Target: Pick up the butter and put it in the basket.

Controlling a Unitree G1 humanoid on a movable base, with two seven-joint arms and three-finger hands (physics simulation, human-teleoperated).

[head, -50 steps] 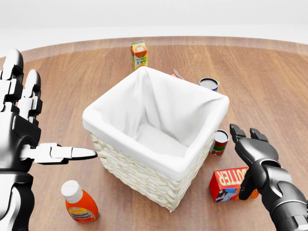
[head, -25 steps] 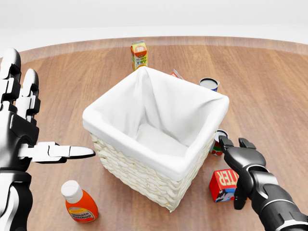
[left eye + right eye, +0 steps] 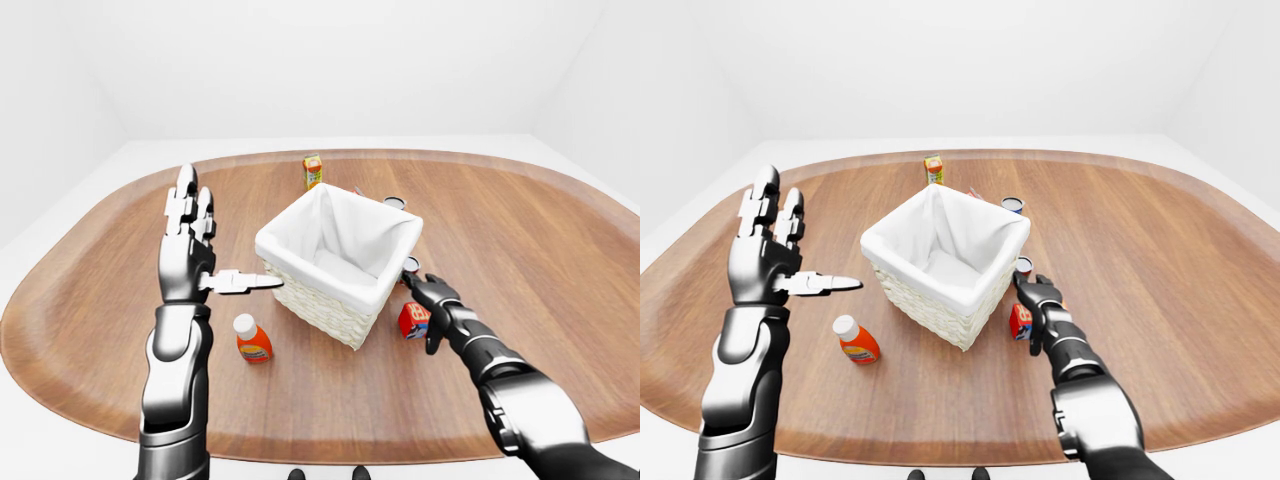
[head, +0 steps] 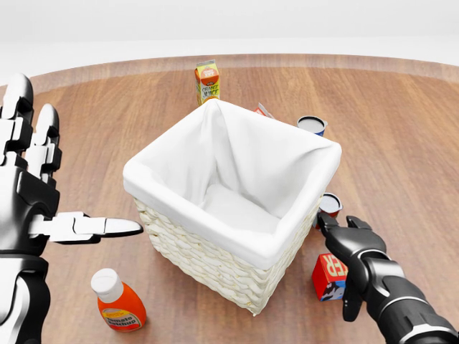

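Observation:
The butter (image 4: 327,276), a red box with white lettering, lies on the wooden table just right of the basket's lower right corner. My right hand (image 4: 346,259) lies over its right side with the fingers spread, touching but not closed round it. The wicker basket (image 4: 215,264) with a white cloth liner stands at mid-table and looks empty. My left hand (image 4: 47,195) is open and held up at the left, thumb pointing toward the basket, holding nothing. The left-eye view also shows the butter (image 3: 411,320).
An orange sauce bottle (image 4: 118,302) lies at the basket's lower left. An orange juice carton (image 4: 206,81) stands above the basket. Two cans (image 4: 312,125) (image 4: 330,205) stand to its right, the nearer just above my right hand. A small red pack (image 4: 263,110) peeks out behind the basket.
My right hand has moved left toward the basket and onto the butter. The box has stayed in place and only looks narrower because my hand covers more of it. The left hand has barely moved.

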